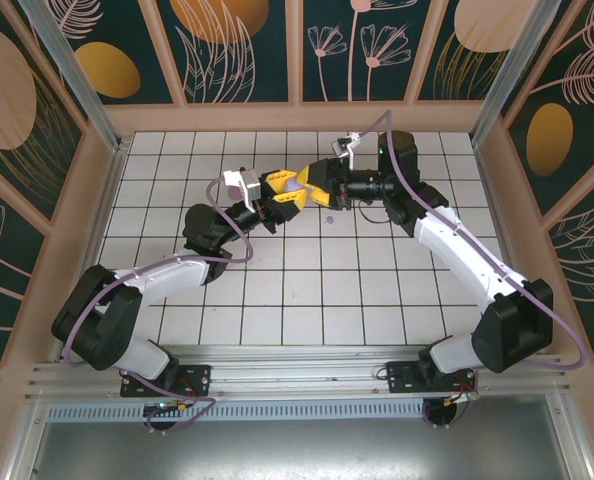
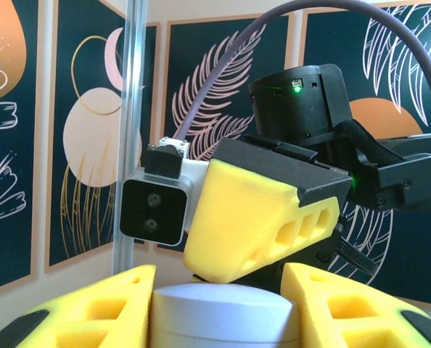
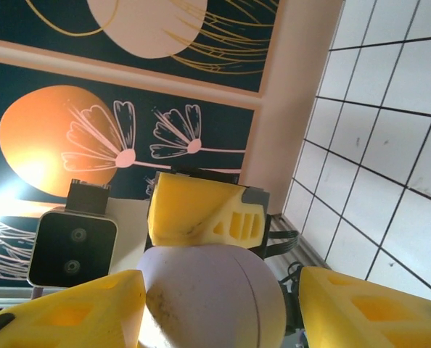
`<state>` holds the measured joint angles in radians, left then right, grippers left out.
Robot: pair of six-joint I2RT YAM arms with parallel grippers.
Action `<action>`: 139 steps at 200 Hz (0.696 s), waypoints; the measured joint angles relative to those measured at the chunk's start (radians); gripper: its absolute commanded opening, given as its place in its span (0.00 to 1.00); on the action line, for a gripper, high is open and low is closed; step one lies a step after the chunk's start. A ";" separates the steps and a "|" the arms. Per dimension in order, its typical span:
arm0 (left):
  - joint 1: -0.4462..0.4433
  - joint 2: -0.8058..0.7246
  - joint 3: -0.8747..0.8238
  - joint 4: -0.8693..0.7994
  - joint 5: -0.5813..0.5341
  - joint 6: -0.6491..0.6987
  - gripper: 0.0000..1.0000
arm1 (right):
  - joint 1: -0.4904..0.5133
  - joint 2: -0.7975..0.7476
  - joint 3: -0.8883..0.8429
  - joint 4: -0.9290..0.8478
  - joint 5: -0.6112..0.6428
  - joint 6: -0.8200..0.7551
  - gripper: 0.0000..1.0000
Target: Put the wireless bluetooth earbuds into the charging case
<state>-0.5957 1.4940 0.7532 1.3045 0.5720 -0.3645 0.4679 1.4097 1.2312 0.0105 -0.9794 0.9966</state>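
Nearest to us, one tiny lilac earbud [image 1: 329,218] lies on the white tiled table [image 1: 307,290]. It is down on the near side of the right gripper [image 1: 315,184].

Just past it, up off the tiles, the two grippers meet nose to nose. The lilac case [image 1: 295,184] is between them. We cannot see inside the case, so we cannot tell what is in it.

The left gripper [image 1: 283,192] is closed on the case. In its wrist view both yellow fingers [image 2: 92,301] press the sides. The right gripper is a bit wider. In its wrist view one finger [image 3: 78,308] touches the case, and the other sits just beside it with a small dark gap.

From above we see the earbud and the tiles under the hands. The right wrist view shows a thin curved line on the case's round side. The left wrist view shows a right gripper finger over the top of the case, with its camera [image 2: 154,210] beside it. Farthest back is the painted wall [image 2: 78,145].
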 measured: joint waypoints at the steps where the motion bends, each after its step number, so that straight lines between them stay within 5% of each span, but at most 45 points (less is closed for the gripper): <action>1: 0.000 0.000 0.000 0.001 0.000 0.000 0.17 | 0.001 0.000 0.000 0.002 0.000 0.002 0.56; 62: 0.011 0.034 0.007 0.069 -0.008 0.001 0.26 | 0.000 0.016 0.000 0.072 -0.009 0.082 0.22; 106: 0.011 0.021 0.008 -0.016 -0.019 0.048 0.64 | -0.003 0.018 -0.003 0.058 0.012 0.074 0.16; 139: 0.011 -0.028 0.008 -0.251 -0.064 0.100 0.69 | -0.011 0.017 -0.034 0.054 0.045 0.056 0.15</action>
<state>-0.5850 1.4662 0.7616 1.0534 0.5083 -0.2646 0.4572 1.4265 1.1969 0.0647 -0.9344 1.0523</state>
